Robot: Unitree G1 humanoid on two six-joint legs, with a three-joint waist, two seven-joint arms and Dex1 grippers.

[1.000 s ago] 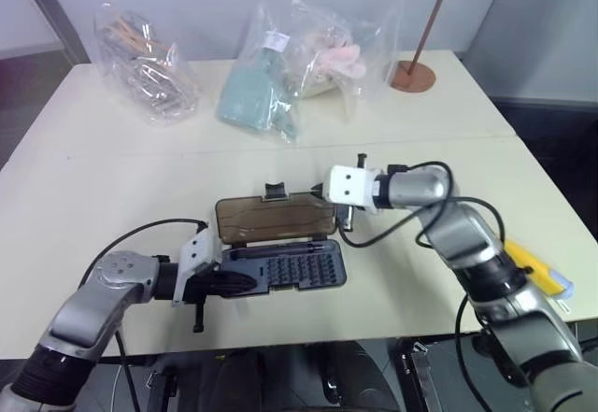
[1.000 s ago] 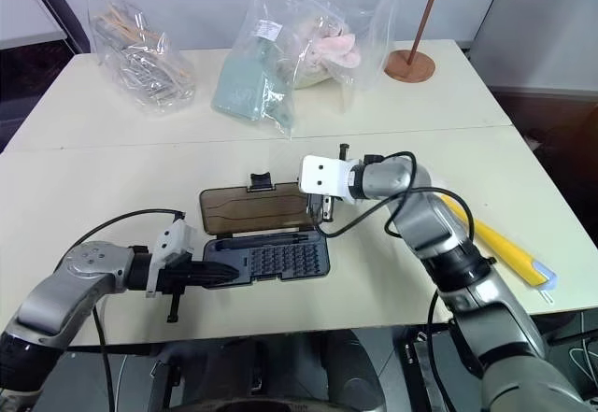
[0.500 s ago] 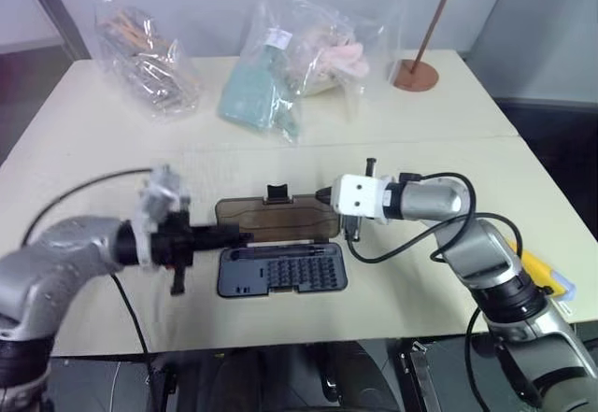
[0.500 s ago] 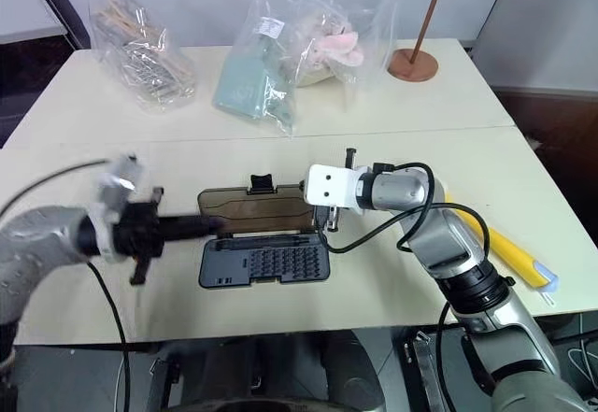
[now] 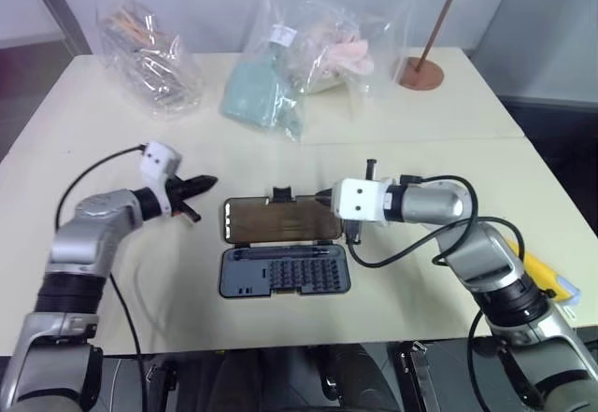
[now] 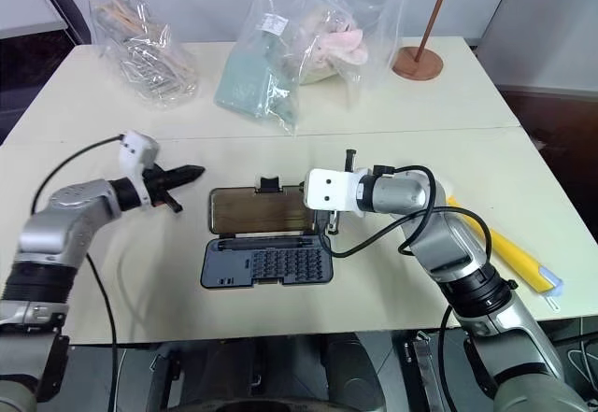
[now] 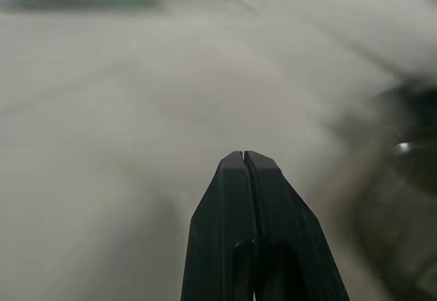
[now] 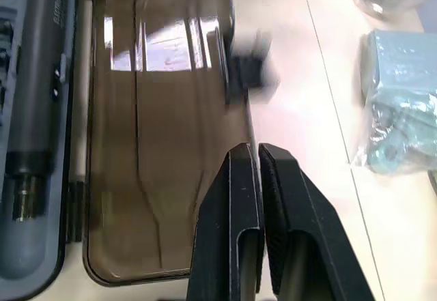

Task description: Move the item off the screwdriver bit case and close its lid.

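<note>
The pale tabletop [image 5: 112, 272] carries everything. At its far side lie three clear plastic bags: one with mixed items [image 5: 140, 52], one with a teal thing [image 5: 266, 94] and one with something pink [image 5: 341, 57]; a copper lamp stand [image 5: 418, 73] rises beside them.

The right arm reaches in from the right, bent at the elbow, its forearm level and pointing left toward the case. The right gripper [image 8: 256, 154] hangs over the right end of the lid, its jaws all but together with a thin slit between them and nothing in them. The left arm stretches out over the tabletop left of the case, and the left gripper [image 5: 204, 184] points right toward it, off the surface, jaws pressed together and empty.

The screwdriver bit case [image 5: 285, 270] lies open at mid-table near the front edge, its grey base showing rows of bits. The lid [image 5: 280, 220] lies back flat beyond the base, black latch tab [image 5: 280, 194] at its far edge. The brush [image 6: 509, 253] lies off the case, near the right edge of the tabletop, behind the right forearm.

A second ago the left gripper sat low at the base's left end; it has since lifted and drawn away to the left. The right gripper has kept its place
</note>
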